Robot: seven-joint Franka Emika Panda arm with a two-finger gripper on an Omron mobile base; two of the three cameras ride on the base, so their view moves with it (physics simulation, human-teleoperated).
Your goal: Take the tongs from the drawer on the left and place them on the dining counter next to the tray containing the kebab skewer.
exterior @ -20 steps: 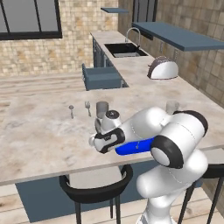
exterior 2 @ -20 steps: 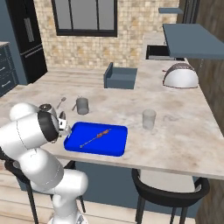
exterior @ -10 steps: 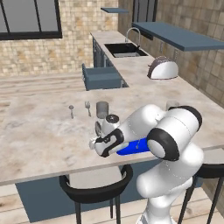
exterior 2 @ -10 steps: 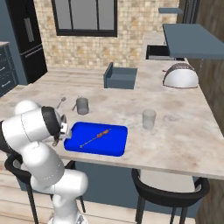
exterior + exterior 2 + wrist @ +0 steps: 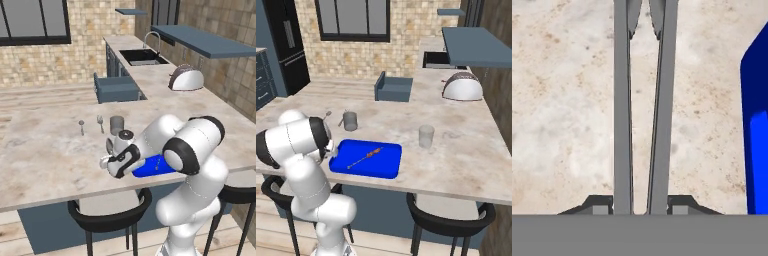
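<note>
My gripper (image 5: 641,205) is shut on the tongs (image 5: 622,100), whose two slim grey arms run away from the hand just above the dining counter (image 5: 562,115). The blue tray (image 5: 757,150) lies close beside the tongs in the hand view. From the right base view, the tray (image 5: 381,162) holds the kebab skewer (image 5: 363,157), and my arm hides the hand at the tray's left end. In the left base view the hand (image 5: 120,160) hangs low over the dining counter (image 5: 45,155), to the left of the tray (image 5: 150,167). The drawer (image 5: 117,90) stands open at the back.
A spoon (image 5: 81,126), a fork (image 5: 100,123) and a grey cup (image 5: 116,124) stand just behind the hand. A glass (image 5: 426,136) sits right of the tray. A domed bread box (image 5: 186,78) and a sink (image 5: 142,56) are at the back. Black stools (image 5: 107,215) line the counter's near edge.
The upper arm has swung nearer to the hand and folded over the tray. The hand sank slightly and still holds the tongs beside the tray.
</note>
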